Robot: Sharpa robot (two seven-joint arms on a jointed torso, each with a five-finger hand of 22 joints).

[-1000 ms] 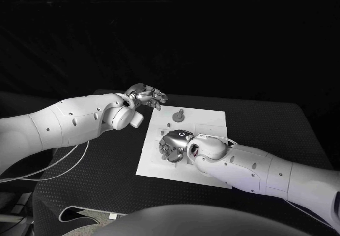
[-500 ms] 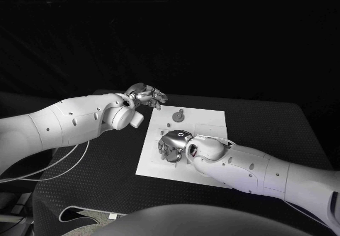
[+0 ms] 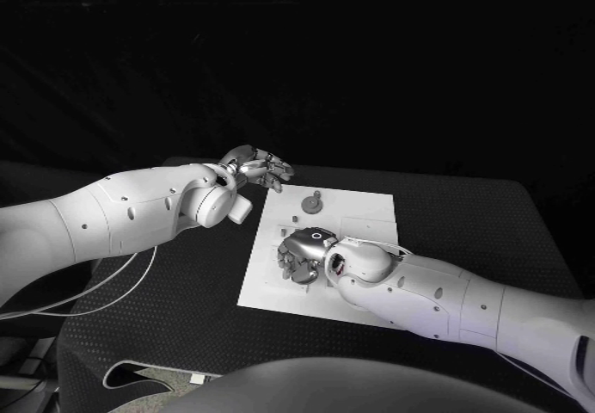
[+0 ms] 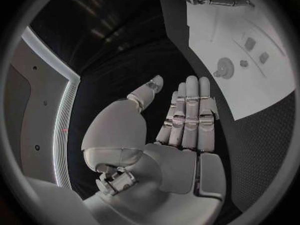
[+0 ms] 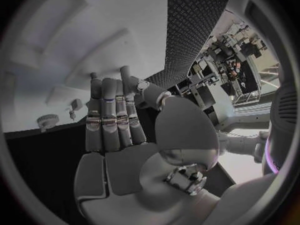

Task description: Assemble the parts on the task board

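Note:
The white task board lies in the middle of the black table. A round grey part with a peg stands near its far edge, and it appears again in the left wrist view and the right wrist view. Small grey parts sit close to it on the board. My right hand hangs palm down over the board's left middle, fingers curled and closed on a small part. My left hand floats beyond the board's far left corner, its fingers spread and empty.
Black textured table surrounds the board on all sides. A white cable trails from my left arm over the table's near left. Beyond the table's far edge everything is dark.
My right wrist and forearm have barely moved; the hand stays over the same spot of the board. The left arm has not moved.

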